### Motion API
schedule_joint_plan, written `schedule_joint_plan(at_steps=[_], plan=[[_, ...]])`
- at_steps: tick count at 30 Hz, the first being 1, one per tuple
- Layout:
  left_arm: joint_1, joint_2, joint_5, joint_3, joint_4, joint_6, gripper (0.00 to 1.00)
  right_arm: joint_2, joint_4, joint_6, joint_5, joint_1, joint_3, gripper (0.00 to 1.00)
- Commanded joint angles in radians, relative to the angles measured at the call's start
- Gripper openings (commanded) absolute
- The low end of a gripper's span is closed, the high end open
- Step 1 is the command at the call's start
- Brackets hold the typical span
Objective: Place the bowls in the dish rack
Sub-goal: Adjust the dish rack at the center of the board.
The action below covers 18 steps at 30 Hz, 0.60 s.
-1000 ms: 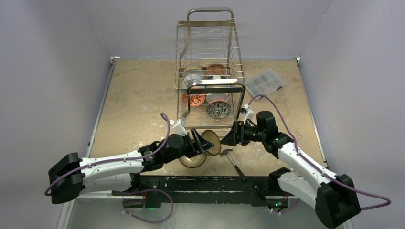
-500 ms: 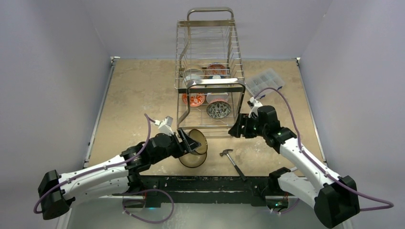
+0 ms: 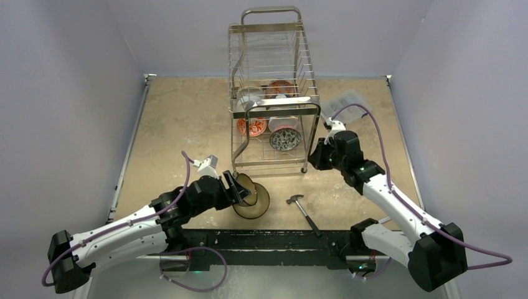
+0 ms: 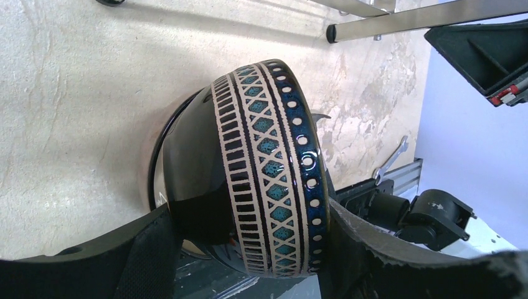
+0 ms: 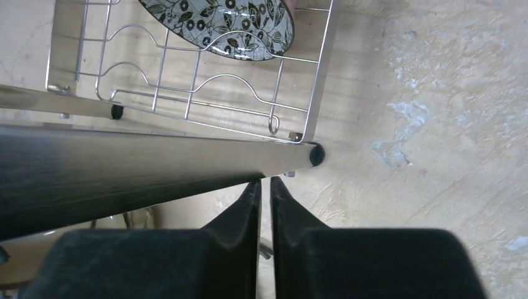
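Note:
My left gripper [image 3: 238, 189] is shut on a dark bowl [image 4: 268, 162] with a cream and blue patterned band, held on edge between both fingers [image 4: 386, 255]. It hangs just over a larger copper-brown bowl [image 3: 259, 205] resting on the table. The chrome dish rack [image 3: 271, 62] stands at the back centre, with several bowls in it, among them a red-and-white one [image 3: 251, 128] and a black-and-white floral one [image 5: 218, 25]. My right gripper [image 5: 264, 184] is shut on nothing, its tips right up against the rack's front right leg [image 5: 155, 168].
A hammer [image 3: 303, 207] lies on the table to the right of the copper-brown bowl. A clear plastic compartment box [image 3: 344, 101] sits behind the right arm, beside the rack. The black mounting rail [image 3: 268, 240] runs along the near edge.
My right gripper has shut and moved up to the rack's front right leg, and the rack has shifted slightly away. My left arm has drawn the held bowl left.

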Motion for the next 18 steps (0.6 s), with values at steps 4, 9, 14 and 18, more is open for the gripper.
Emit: schedule_joint_plan(at_steps=[4,9,14,18], plan=[[0.025,0.014,0.056,0.036,0.101,0.010,0.00,-0.016,0.097,-0.010,0.204,-0.019,0.044,0.00],[0.068,0.019,0.104,0.038,0.104,0.030,0.00,-0.026,0.082,-0.014,0.175,-0.117,0.037,0.00],[0.158,0.022,0.196,0.040,0.100,0.069,0.00,-0.022,0.063,-0.071,0.028,-0.153,0.048,0.00],[0.254,0.046,0.308,0.044,0.108,0.105,0.00,-0.040,0.046,-0.099,-0.085,-0.154,0.026,0.14]])
